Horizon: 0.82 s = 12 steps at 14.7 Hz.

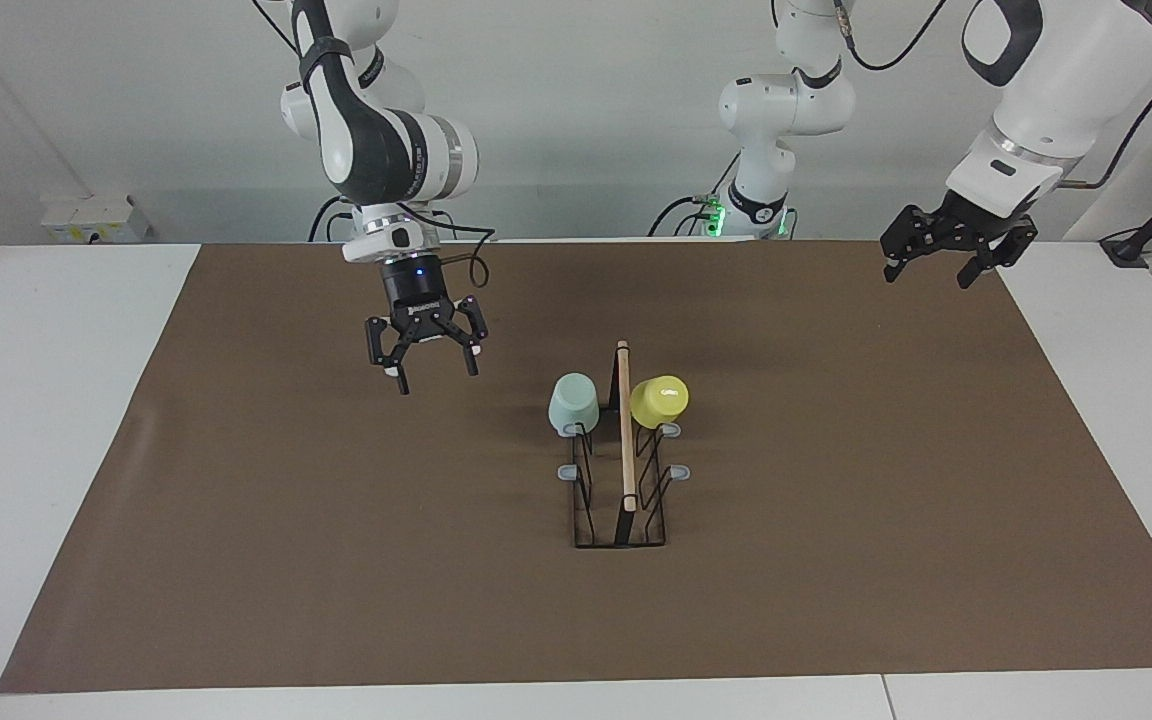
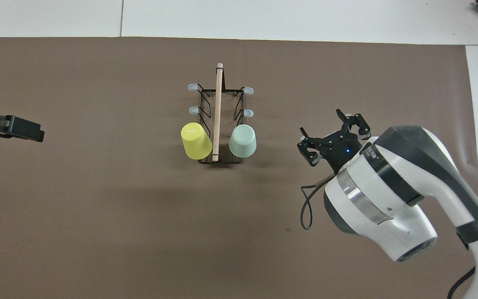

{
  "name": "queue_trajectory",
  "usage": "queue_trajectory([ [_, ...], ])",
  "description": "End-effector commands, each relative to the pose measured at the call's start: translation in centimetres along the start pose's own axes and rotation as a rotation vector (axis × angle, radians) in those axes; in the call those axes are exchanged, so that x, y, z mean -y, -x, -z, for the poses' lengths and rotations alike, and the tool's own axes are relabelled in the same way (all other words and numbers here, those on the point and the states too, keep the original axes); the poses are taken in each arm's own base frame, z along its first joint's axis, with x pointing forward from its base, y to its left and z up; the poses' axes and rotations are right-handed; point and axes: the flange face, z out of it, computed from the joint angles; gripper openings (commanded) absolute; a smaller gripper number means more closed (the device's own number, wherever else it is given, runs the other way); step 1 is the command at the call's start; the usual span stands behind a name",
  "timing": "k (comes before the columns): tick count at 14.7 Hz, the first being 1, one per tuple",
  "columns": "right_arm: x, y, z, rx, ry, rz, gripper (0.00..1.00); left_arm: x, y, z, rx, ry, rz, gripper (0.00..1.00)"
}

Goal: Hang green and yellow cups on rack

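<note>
Worktop (image 1: 236, 560): brown mat over white, nothing on it but the rack.

Right gripper (image 1: 423, 352) hangs over bare mat toward the right arm's end, fingers spread, holding nothing. Left gripper (image 1: 956, 262) waits over the mat near the left arm's end, fingers spread too, empty.

Rack (image 1: 620, 500) sits mid-worktop, well apart from every edge; narrow black wire frame, pale wooden top rod, grey-capped prongs.

Green cup (image 1: 573, 402) and yellow cup (image 1: 658, 399): both upside down on the prong pair nearest the robots, one each side of the rod. Small, tapered, no handles. Yellow cup is tilted outward.

Judgement: hanging looks done, this is the clear-off step. Next move only needs the right gripper kept clear of the cups.
</note>
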Motion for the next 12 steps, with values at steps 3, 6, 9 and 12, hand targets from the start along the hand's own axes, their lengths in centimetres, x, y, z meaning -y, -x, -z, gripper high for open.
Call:
queue_trajectory([
  [3, -2.2, 0.6, -0.6, -0.002, 0.012, 0.023, 1.00, 0.0, 0.5, 0.0, 0.005, 0.011, -0.002, 1.00],
  [6, -1.3, 0.2, -0.4, -0.013, -0.002, 0.039, 1.00, 0.0, 0.5, 0.0, 0.005, 0.011, 0.000, 1.00],
  [9, -2.1, 0.6, -0.5, -0.006, 0.018, 0.156, 1.00, 0.0, 0.5, 0.0, 0.005, 0.011, -0.002, 1.00],
  [12, -3.3, 0.8, -0.4, -0.008, 0.042, 0.271, 1.00, 0.0, 0.5, 0.1, 0.004, 0.010, -0.002, 1.00],
])
